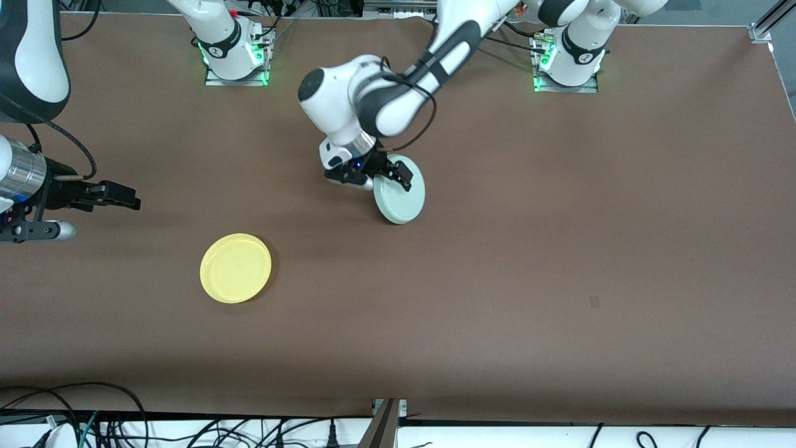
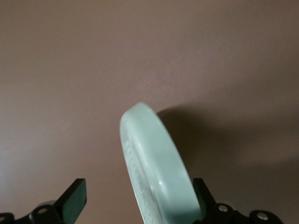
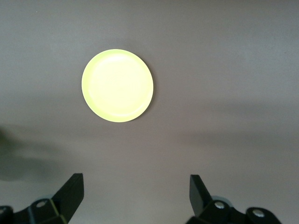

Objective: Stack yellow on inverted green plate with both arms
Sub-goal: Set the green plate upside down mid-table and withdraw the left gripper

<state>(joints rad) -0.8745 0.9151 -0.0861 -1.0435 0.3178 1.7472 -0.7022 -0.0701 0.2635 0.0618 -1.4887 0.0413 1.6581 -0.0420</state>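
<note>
The green plate (image 1: 401,190) is near the table's middle, tipped up steeply on its edge. My left gripper (image 1: 373,176) is low over the table with its jaws open around the plate's rim. In the left wrist view the green plate (image 2: 156,163) leans against one finger (image 2: 202,193), while the other finger stands well apart from it. The yellow plate (image 1: 236,268) lies flat and upright on the table, nearer the front camera and toward the right arm's end. My right gripper (image 1: 124,198) waits in the air, open and empty, with the yellow plate (image 3: 117,86) in its view.
A brown mat (image 1: 528,280) covers the whole table. The two arm bases (image 1: 235,59) (image 1: 567,65) stand along the edge farthest from the front camera. Cables (image 1: 93,423) lie along the near edge, off the mat.
</note>
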